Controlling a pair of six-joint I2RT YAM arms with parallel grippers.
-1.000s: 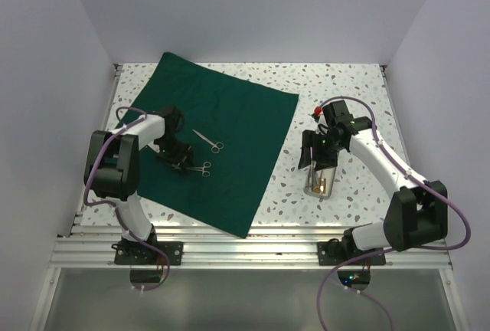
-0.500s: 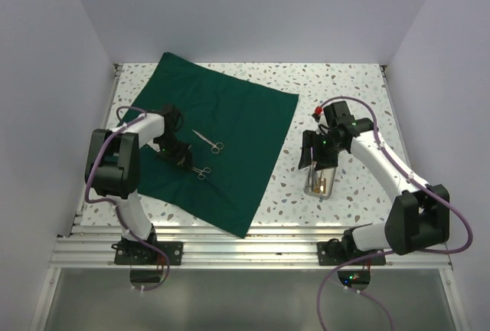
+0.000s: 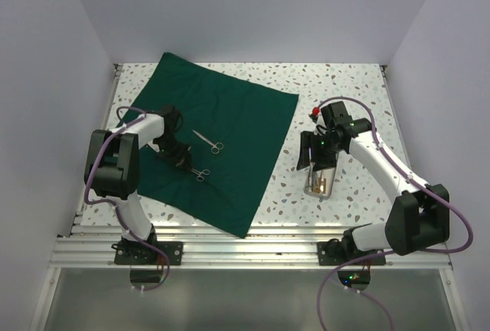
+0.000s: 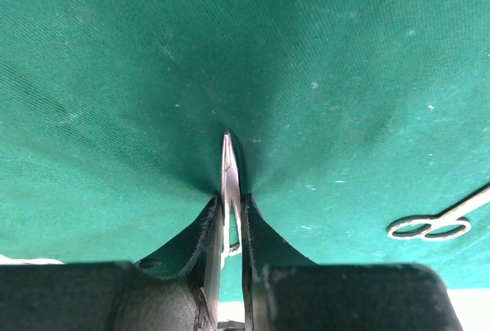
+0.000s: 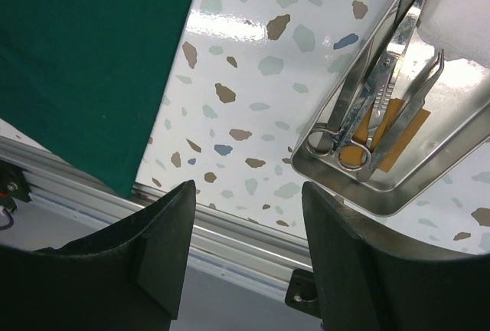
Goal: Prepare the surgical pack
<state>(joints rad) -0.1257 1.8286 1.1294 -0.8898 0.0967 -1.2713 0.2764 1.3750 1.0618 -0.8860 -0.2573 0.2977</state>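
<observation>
On the left, my left claw (image 4: pixel 230 202) is pressing together on a pair of slim steel forceps (image 4: pixel 228 166), pinching them between both fingers. Their tip is digging into the big dark green cloth drape (image 3: pixel 245 116), which is puckering around it. The drape is lying flat on the white speckled bench (image 3: pixel 344 86). Just beside the forceps, a pair of steel scissors (image 3: pixel 208 142) is resting on the cloth, untouched.

On the right, my right claw (image 5: pixel 246 193) is hovering spread wide, gripping nothing, over bare bench between the drape's edge and the small rectangular steel tray (image 5: pixel 383 202). The tray is sitting on the bench well apart from the drape, carrying a ring-handled steel instrument (image 5: pixel 352 128) and steel tweezers (image 5: pixel 417 93) over an orange card (image 5: pixel 398 128).
</observation>
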